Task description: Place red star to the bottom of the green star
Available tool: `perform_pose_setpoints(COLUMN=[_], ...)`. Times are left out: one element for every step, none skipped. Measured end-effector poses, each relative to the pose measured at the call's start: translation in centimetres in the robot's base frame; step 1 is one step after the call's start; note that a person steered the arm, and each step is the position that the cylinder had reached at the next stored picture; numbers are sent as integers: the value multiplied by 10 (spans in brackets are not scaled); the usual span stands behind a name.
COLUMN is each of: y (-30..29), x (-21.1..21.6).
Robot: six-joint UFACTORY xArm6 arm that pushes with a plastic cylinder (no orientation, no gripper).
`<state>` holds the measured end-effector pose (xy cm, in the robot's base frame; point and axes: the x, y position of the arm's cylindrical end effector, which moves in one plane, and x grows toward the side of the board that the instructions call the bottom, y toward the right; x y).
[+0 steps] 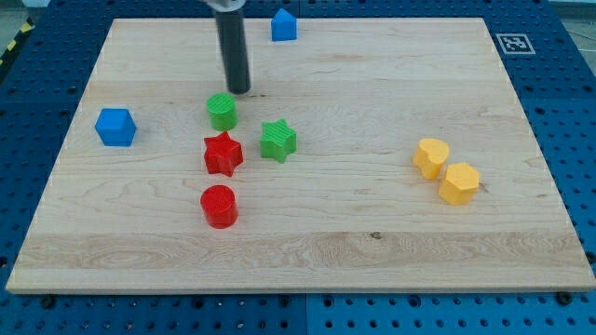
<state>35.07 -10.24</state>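
The wooden board (372,214) fills nearly the whole view, pale grain running left to right, sitting on a blue pegboard (28,112) that shows around every edge. Down from the view's top comes the dark rod (233,51), and my tip (239,91) sits on the wood just above and slightly right of the green cylinder (222,112), very close to it, though I cannot tell if they touch. There are no fingers here at all, just that one straight rod, so nothing is spread, pressed or pinched, and the tip holds nothing. Over on the view's right, two yellow blocks: one (431,157) rounded, the other, the yellow hexagon (459,182), just beside it to the lower right, near touching. Far left, the blue cube (115,127) sits alone near the board's edge. Centre stage now: the red star (223,154) lies directly below the green cylinder and just left of the green star (277,140), the two stars close, a thin gap between them. So the red star is beside the green one, not under it. Below the red star stands the red cylinder (220,206). Up at the top edge, a small blue house-shaped block (284,25), right of the rod.
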Motion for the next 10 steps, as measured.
perform_pose_setpoints(y=[-40,-51,-51,-49,-39,-28,-6,18,41,65], x=[0,21,54,73,87,106,122,127,139,150])
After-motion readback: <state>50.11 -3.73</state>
